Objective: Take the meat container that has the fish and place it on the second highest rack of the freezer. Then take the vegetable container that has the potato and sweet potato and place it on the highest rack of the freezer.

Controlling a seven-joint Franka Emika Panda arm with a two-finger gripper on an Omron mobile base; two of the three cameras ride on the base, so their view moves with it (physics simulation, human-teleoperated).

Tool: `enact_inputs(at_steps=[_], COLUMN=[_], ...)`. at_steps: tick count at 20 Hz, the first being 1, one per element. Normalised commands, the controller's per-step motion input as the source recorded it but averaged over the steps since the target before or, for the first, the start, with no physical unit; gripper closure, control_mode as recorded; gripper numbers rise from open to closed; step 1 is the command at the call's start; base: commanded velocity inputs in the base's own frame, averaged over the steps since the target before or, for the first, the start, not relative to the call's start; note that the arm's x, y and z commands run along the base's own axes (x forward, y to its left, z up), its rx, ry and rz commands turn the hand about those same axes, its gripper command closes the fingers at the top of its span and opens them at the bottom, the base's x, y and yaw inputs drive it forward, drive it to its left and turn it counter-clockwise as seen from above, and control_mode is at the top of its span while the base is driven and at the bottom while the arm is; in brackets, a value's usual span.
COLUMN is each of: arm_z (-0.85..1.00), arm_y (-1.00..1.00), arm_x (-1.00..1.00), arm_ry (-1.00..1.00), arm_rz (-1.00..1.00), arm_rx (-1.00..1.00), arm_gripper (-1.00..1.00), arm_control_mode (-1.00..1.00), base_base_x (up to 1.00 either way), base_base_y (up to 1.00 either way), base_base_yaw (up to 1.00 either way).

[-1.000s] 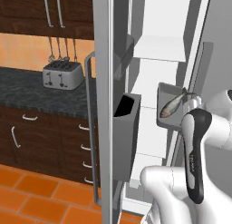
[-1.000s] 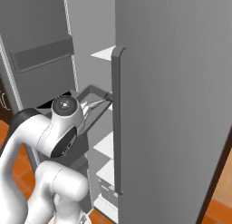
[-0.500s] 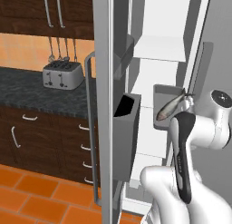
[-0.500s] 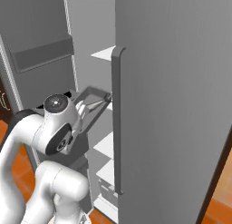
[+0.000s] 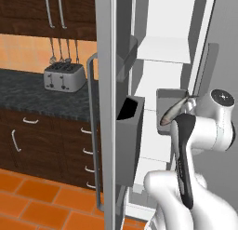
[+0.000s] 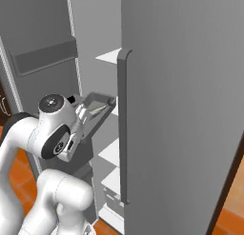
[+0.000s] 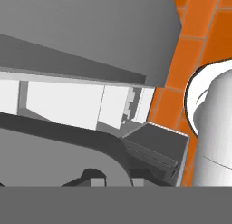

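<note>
Left base view: holding a grey container (image 5: 168, 99) with a fish (image 5: 173, 112) lying in it, up inside the open freezer (image 5: 167, 47), just below a white rack (image 5: 168, 49) and level with the next rack down; gripper at the container's right side, partly hidden by the arm, so finger state not readable here. Standing well apart on the dark counter (image 5: 28, 91), a toaster (image 5: 64, 77). Right base view: carrying the container (image 6: 97, 107) tilted, at the edge of the freezer opening beside the door handle (image 6: 122, 129); gripper (image 6: 82, 116) clamping its near rim, fingers pressed tight on the thin wall. Hand view: looking down along the dark container rim (image 7: 90, 146) toward white freezer shelves (image 7: 63, 103) and orange floor tiles (image 7: 199, 41).
</note>
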Motion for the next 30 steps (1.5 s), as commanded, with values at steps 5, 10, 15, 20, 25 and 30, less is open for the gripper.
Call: enact_inputs(at_steps=[5,10,15,20,25,30], arm_z=[0.05,0.0,-0.04,-0.14,-0.27,-0.09], arm_y=[-0.08,0.0,-0.21,-0.26,-0.1,-0.09], arm_x=[0.38,0.51,0.63,0.66,0.67,0.26], arm_ry=[0.09,0.0,0.0,0.0,0.03,0.0], arm_rz=[-0.01,0.0,-0.01,-0.01,-0.01,-0.08], arm_rx=[-0.01,-0.01,0.0,0.0,0.0,0.0], arm_gripper=[1.0,1.0,1.0,1.0,1.0,1.0], arm_control_mode=[-1.0,-1.0,-1.0,-1.0,-1.0,-1.0], base_base_x=[0.0,0.0,0.0,0.0,0.0,0.0], base_base_y=[0.0,0.0,0.0,0.0,0.0,0.0], base_base_yaw=[0.0,0.0,0.0,0.0,0.0,0.0])
